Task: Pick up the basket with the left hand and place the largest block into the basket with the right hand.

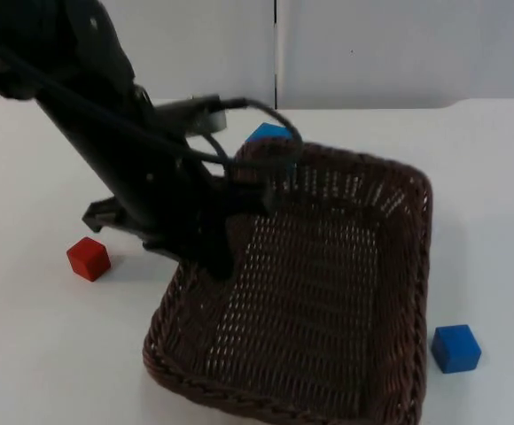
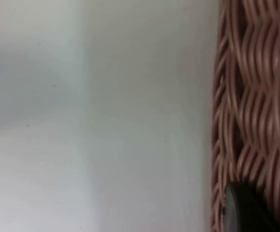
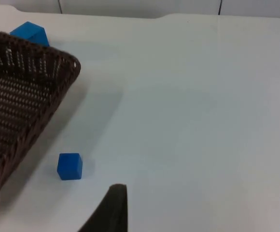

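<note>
The brown wicker basket (image 1: 328, 292) takes up the middle of the table, casting a shadow. My left gripper (image 1: 214, 258) is shut on the basket's left rim (image 2: 236, 111), with one black fingertip (image 2: 244, 210) against the weave. A light blue block (image 1: 269, 134) sits behind the basket's far edge, partly hidden by the rim, and it is also in the right wrist view (image 3: 30, 33). A darker blue block (image 1: 455, 347) lies by the basket's near right corner (image 3: 69, 166). A red block (image 1: 89, 258) lies left of the basket. My right gripper (image 3: 112, 210) waits above the table right of the basket.
The grey partition wall (image 1: 372, 49) closes the table at the back. White table top (image 3: 203, 121) stretches out to the right of the basket. The left arm (image 1: 106, 115) crosses the upper left of the table.
</note>
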